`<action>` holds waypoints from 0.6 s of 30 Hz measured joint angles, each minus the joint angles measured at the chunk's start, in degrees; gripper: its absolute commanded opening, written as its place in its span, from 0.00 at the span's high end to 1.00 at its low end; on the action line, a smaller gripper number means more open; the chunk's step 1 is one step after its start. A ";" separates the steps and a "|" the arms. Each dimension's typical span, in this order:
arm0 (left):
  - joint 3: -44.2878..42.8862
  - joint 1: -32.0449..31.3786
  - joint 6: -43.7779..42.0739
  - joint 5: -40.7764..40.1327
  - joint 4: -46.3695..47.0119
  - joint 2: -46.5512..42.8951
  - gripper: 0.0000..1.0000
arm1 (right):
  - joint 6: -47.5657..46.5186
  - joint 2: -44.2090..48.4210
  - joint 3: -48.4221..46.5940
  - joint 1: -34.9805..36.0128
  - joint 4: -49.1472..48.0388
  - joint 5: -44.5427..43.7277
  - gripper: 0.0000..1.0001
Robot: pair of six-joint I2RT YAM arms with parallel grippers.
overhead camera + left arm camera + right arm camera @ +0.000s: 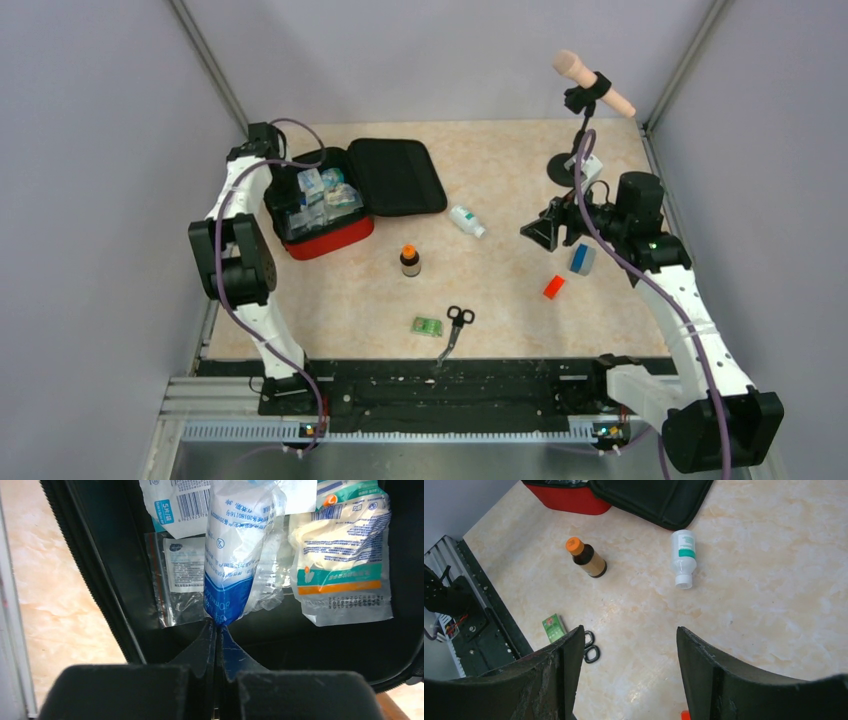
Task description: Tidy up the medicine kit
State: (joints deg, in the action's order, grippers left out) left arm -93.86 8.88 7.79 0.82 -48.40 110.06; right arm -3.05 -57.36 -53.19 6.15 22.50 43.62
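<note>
The medicine kit is laid open at the far left of the table, red tray near, black lid folded out to the right. The left gripper is placed over the tray, jaws pressed together. The blue end of a bandage packet looks pinched at the tips, with its long axis running straight away from the fingers.

The right gripper is held partly open with nothing in it, above the right side of the table. The white bottle is found lying flat to its left, between it and the lid, long axis far-left to near-right, cap toward the gripper. This arm is judged the nearer one for it. The brown bottle is stood upright further left, near the tray.
</note>
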 measured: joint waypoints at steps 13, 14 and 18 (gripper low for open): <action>2.89 4.98 4.31 6.93 -0.83 0.15 0.89 | -0.37 0.11 1.03 0.00 -0.11 0.02 0.33; 2.93 5.18 4.26 7.41 -0.85 0.15 0.87 | -0.37 0.11 1.03 0.00 -0.11 0.02 0.33; 2.95 5.49 3.96 8.90 -0.83 0.15 0.54 | -0.37 0.13 1.03 0.00 -0.11 0.02 0.32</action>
State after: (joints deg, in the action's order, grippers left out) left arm -90.91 14.37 11.75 9.72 -49.23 110.21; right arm -3.42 -57.23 -52.16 6.15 22.39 43.64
